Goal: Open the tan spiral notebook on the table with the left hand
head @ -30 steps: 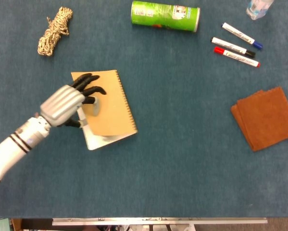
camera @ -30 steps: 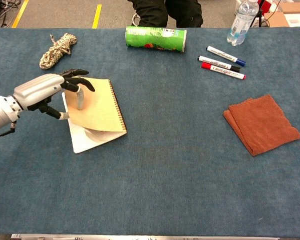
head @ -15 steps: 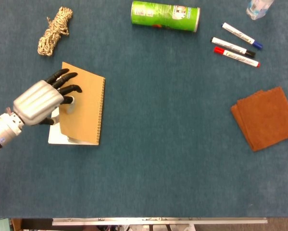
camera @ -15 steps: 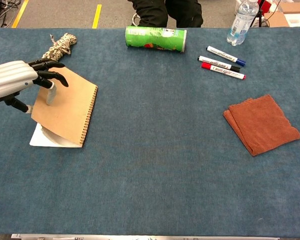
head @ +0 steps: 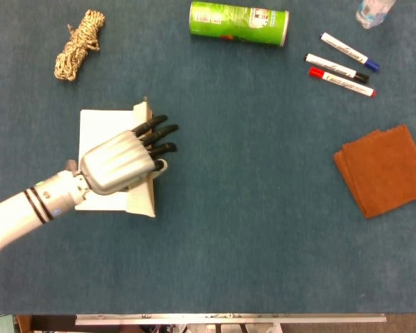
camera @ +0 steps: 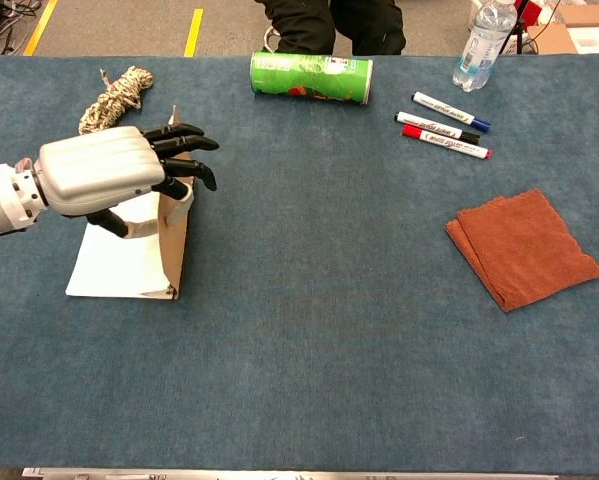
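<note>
The tan spiral notebook lies at the table's left with its white first page [head: 98, 141] [camera: 112, 266] showing. Its tan cover [head: 142, 196] [camera: 173, 250] stands almost upright along the page's right side. My left hand [head: 121, 161] [camera: 107, 178] holds that cover near its top, dark fingers over the upper edge pointing right and the thumb beneath on the page side. The hand hides the cover's upper part. My right hand shows in neither view.
A rope bundle [head: 78, 44] lies at the far left, and a green can [head: 238, 23] on its side at the far middle. Three markers [head: 341, 66] and a water bottle [camera: 483, 37] are far right. A brown cloth [head: 383, 169] lies at the right.
The notebook has slid left on the table. My left hand has swung the cover up from a low tilt to almost upright, uncovering the white page.
</note>
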### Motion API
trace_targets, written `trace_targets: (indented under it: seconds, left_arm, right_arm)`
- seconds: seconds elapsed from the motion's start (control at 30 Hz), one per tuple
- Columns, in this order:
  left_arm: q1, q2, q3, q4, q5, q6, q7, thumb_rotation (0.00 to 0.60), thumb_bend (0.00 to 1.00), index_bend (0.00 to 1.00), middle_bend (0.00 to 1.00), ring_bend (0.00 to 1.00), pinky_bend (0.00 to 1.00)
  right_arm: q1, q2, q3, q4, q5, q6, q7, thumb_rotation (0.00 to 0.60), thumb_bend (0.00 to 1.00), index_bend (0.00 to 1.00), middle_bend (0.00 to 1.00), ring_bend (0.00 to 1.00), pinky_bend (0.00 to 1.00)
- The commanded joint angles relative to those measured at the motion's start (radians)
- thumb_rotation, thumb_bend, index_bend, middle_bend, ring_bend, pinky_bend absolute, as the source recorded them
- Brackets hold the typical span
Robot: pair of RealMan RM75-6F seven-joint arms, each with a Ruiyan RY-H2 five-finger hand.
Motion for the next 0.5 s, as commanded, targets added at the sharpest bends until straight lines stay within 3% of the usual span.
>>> trace_targets:
  seconds: [0.03, 0.5]
  left_arm:
    - [-0.03, -0.009, -0.027, -0.058, -0.031, -0.064, 0.053, 0.6, 0.37, 0.71, 0.24, 0.0, 0.0]
    - [-0.082, -0.099, -0.108, -0.177, -0.229, -0.291, 0.253, 0.6, 0.37, 0.64, 0.2, 0.0, 0.0]
  right_arm:
    - [-0.004, -0.006, 0.0, 0.013, 0.005, 0.001, 0.013, 0.6, 0.19, 0.44, 0.36, 0.23, 0.32]
    - [-0.014, -0.023, 0.003, 0.072, 0.017, 0.002, 0.071, 0.6, 0.19, 0.44, 0.36, 0.23, 0.32]
